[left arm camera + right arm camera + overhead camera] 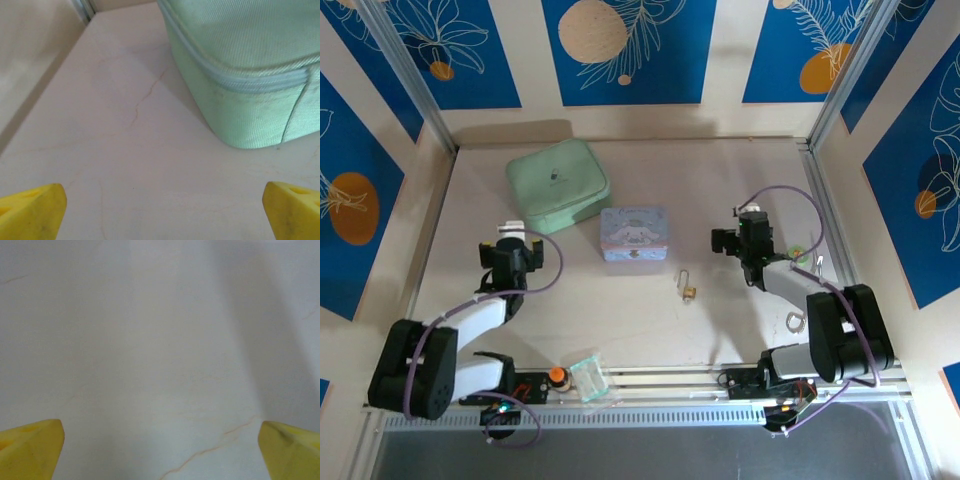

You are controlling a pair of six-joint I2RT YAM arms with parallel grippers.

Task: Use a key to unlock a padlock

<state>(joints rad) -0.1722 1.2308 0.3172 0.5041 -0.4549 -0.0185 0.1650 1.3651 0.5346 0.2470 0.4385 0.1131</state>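
The counter is pale cream with faint tan veins. The zip case is mint green and the tin pastel blue (a cartoon figure on its lid). The padlock is brass-gold with a silver shackle. The wall panels are blue with white leaf outlines and orange discs. The left fingers and right fingers are yellow.

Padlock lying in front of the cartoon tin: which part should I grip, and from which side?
Grip the padlock by its brass body, coming straight down from above. It seems to lie flat on the table, so a sideways approach would likely scrape it along, and its silver shackle, at the far end, looks too thin to hold steadily. The open right gripper is nearer.
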